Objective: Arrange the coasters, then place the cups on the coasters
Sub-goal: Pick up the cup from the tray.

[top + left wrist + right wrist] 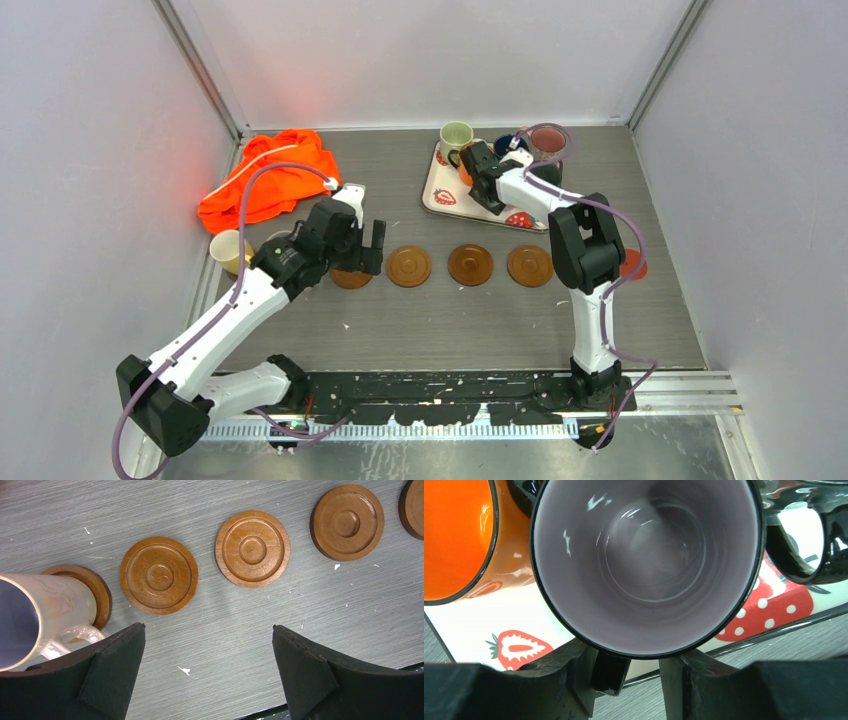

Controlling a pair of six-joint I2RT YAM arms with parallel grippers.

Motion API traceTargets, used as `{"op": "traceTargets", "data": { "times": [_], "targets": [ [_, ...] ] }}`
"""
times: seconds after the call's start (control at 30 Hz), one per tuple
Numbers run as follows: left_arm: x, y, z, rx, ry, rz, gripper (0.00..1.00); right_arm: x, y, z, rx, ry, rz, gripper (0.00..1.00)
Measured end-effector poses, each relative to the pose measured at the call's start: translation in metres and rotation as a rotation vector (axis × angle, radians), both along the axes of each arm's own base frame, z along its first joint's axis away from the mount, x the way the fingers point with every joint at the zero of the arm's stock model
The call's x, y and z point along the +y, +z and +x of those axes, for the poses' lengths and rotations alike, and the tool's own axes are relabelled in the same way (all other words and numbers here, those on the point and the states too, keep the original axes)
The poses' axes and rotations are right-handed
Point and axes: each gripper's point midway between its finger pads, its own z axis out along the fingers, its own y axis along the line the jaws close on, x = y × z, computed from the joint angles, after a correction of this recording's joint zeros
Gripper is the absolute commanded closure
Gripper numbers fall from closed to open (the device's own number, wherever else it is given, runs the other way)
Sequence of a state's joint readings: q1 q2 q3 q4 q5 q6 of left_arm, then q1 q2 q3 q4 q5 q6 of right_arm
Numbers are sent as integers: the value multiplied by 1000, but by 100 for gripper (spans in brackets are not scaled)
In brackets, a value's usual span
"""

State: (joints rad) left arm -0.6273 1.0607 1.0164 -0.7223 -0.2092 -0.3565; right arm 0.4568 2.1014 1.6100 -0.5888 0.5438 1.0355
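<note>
ok so the white strawberry-print tray [437, 205] sits at the far side of the grey wood-grain tabletop [450, 320], and that's where the right pincer [624, 672] is. from its wrist cam it's right over a black-rimmed mug with a lilac inside [649, 565] standing on the tray, one finger on each side of the mug's black handle [610, 672]. the handle touches one finger but there's a visible gap to the other, so the pincer is a little apart around it, not clamped. also on the tray: a glossy orange mug [454, 535] right beside the lilac one, a dark glossy mug [819, 545] on its other side, plus a pale green mug [456, 136] and a speckled pink mug [546, 140] at the tray's far edge.

between the tray and the arm bases there's a row of round brown wooden coasters with concentric rings [252, 549], spaced out and not touching. a red round coaster [634, 266] ends the row, half hidden behind the right arm. at the end of the row farther from the tray, a pearly pinkish mug [55, 607] stands upright on a brown coaster. the left pincer [209, 675] hovers over that end, fingers wide apart, holding nothing. a cream cup [230, 250] and a crumpled orange cloth [270, 178] are well off to the tray's side, beyond the left arm.
</note>
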Motion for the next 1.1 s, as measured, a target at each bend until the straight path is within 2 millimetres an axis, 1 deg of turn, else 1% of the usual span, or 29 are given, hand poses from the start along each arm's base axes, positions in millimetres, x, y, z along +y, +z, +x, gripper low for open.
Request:
{"op": "traceTargets", "data": {
  "times": [0.07,0.2,0.37,0.5,0.67,0.83,0.9,1.1],
  "targets": [
    [0,-1,0,2,0,2,0,1,-1,0,2,2,3,53],
    [0,-1,0,3,1,2,0,1,-3,0,4,3,7,59],
    [0,-2,0,6,1,4,0,3,-3,1,5,8,15,64],
    [0,-3,0,9,1,6,0,2,-5,0,9,15,6,73],
    [0,-4,0,11,1,8,0,-4,-5,-4,12,20,-26,87],
    [1,-5,0,11,3,11,0,-3,-3,-7,9,35,-17,96],
    [1,-5,1,12,4,14,0,-4,-3,-11,15,43,-13,99],
    [1,-6,1,13,6,17,0,-7,-1,-29,65,73,-21,99]
  ]
}}
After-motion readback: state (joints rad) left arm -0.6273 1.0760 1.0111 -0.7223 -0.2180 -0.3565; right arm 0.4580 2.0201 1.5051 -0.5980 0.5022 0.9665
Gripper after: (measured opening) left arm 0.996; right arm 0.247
